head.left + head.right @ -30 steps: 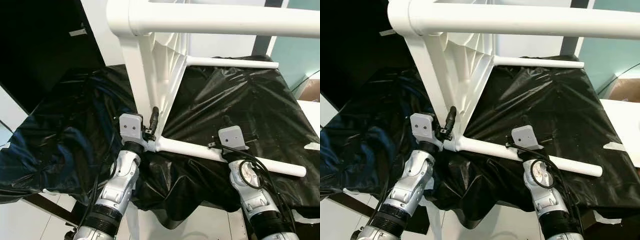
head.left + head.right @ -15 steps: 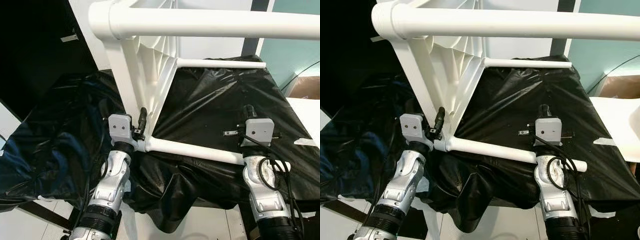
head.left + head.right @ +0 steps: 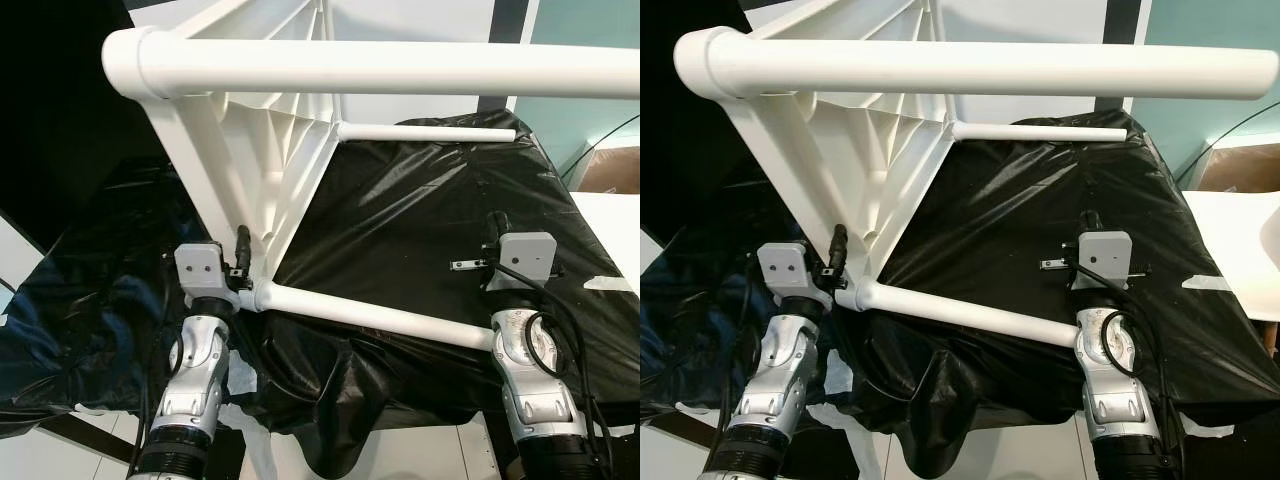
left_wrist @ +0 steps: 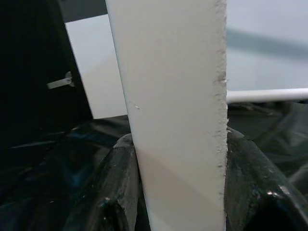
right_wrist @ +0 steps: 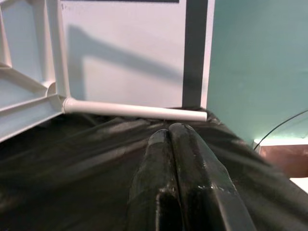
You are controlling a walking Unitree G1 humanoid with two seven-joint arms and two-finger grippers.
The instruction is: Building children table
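Note:
A white plastic children's table stands tipped on its side on black sheeting, its ribbed underside (image 3: 262,160) facing me. One leg (image 3: 400,78) runs across the top of the view, a far leg (image 3: 430,132) lies behind, and a near leg (image 3: 370,318) slants low in front. My left gripper (image 3: 238,252) is shut on the tabletop's rim by the near leg's socket; the white rim (image 4: 173,96) sits between the two black fingers (image 4: 115,187). My right gripper (image 3: 495,228) points forward beside the near leg's free end, its fingers (image 5: 166,159) pressed together on nothing.
The black plastic sheet (image 3: 420,220) covers the work surface and hangs over its front edge. A dark panel (image 3: 50,110) stands at the left. A teal wall, a cardboard box (image 3: 612,170) and a white surface (image 3: 615,215) lie to the right.
My right gripper has come off the near leg's middle and now stands raised near its free end. The table corner held by my left gripper has swung left and tilted further.

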